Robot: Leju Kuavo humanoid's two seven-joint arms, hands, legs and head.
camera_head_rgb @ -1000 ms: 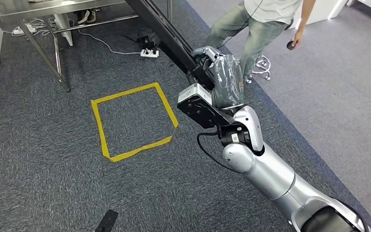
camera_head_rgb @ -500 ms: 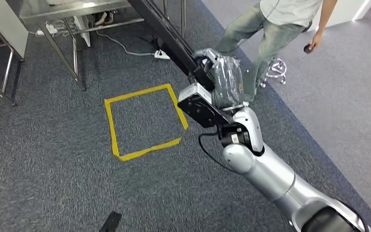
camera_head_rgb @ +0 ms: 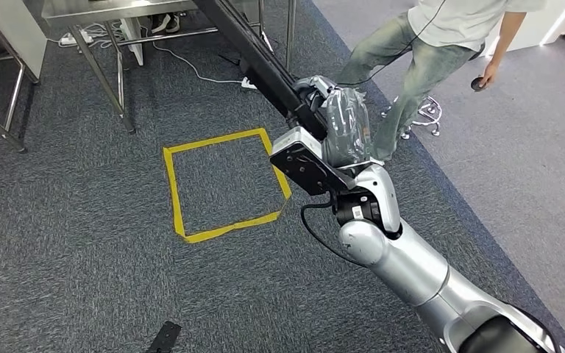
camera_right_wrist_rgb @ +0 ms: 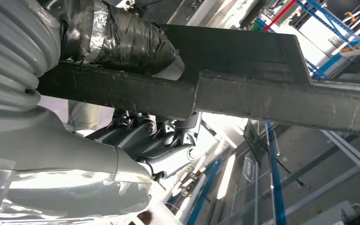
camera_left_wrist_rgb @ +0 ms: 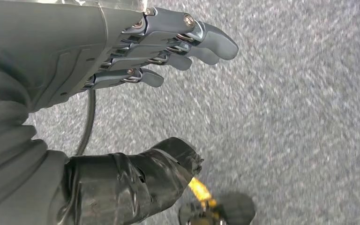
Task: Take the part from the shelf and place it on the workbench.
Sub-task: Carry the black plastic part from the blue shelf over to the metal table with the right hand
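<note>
The right hand (camera_head_rgb: pixel 338 121) grips the part (camera_head_rgb: pixel 254 51), a long dark bar, near one end; from there its long axis runs up and away across the grey carpet toward the steel-legged table (camera_head_rgb: pixel 96 15). So the table lies along the bar's far end, past the yellow tape square (camera_head_rgb: pixel 224 184). The left hand (camera_left_wrist_rgb: pixel 164 42) hangs over carpet, fingers apart, holding nothing.

Grey carpet floor (camera_head_rgb: pixel 81 250): yellow tape square (camera_head_rgb: pixel 224 184), white power strip (camera_head_rgb: pixel 249 83), cables
</note>
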